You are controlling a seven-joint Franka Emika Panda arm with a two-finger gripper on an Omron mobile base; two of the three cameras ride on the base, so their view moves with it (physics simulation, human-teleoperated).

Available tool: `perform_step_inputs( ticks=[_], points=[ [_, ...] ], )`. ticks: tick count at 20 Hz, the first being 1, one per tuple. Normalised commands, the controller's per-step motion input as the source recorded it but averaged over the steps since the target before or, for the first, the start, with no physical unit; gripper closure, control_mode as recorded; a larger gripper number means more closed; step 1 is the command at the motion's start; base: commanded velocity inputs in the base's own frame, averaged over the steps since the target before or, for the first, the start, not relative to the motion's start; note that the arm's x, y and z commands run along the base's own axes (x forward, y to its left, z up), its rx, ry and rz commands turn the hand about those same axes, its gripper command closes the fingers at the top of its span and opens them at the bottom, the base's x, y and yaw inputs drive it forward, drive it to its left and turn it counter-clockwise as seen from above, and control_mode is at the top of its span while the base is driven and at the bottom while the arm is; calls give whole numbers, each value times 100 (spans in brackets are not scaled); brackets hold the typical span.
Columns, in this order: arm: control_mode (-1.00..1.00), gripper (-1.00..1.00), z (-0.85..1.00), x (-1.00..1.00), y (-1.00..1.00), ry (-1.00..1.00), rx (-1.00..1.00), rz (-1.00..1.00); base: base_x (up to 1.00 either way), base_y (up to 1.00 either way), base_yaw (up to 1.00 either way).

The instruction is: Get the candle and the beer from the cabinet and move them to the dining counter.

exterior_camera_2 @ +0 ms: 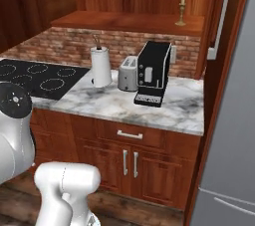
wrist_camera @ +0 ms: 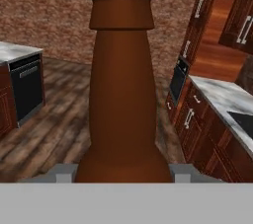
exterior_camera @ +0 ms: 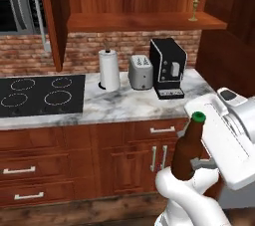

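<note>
The hand (wrist_camera: 122, 176) is clamped on the beer (exterior_camera: 188, 149): in the hand view the brown bottle stands upright between the two fingertips (wrist_camera: 62, 172), with its green cap at 12 o'clock. In the left base view the bottle is held low in front of the lower drawers, well apart from the cabinet (exterior_camera: 144, 1), so I judge that the first pick is done but the carry to the dining counter is not finished. No marble island with a sink can be recognised in these pictures, so the place for the bottle is still some way off.

The candle (exterior_camera_2: 181, 10) is still on the wooden inner shelf (exterior_camera_2: 134, 22), at about 1 o'clock in the right base view, upright in its brass holder. It has not been taken yet. So, in my judgement, less than half of the task is done: one thing is in the hand and one is untouched.

Counted: one beer, one candle. On the marble surface (exterior_camera: 124, 105) by the stove (exterior_camera: 40, 95) I see one white paper towel roll (exterior_camera: 109, 69), one toaster (exterior_camera: 140, 72) and one black coffee machine (exterior_camera: 168, 67).
</note>
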Motion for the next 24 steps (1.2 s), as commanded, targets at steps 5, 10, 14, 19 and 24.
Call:
perform_step_inputs(
  ticks=[5, 10, 14, 19, 24],
  points=[
    [100, 100, 0, 0, 0, 0, 0, 0, -35, 51, 27],
    [100, 100, 0, 0, 0, 0, 0, 0, -10, 72, 33],
    [100, 100, 0, 0, 0, 0, 0, 0, 0, 79, 37],
    [100, 100, 0, 0, 0, 0, 0, 0, -2, 77, 38],
    [100, 100, 0, 0, 0, 0, 0, 0, -9, 77, 38]
  ],
)
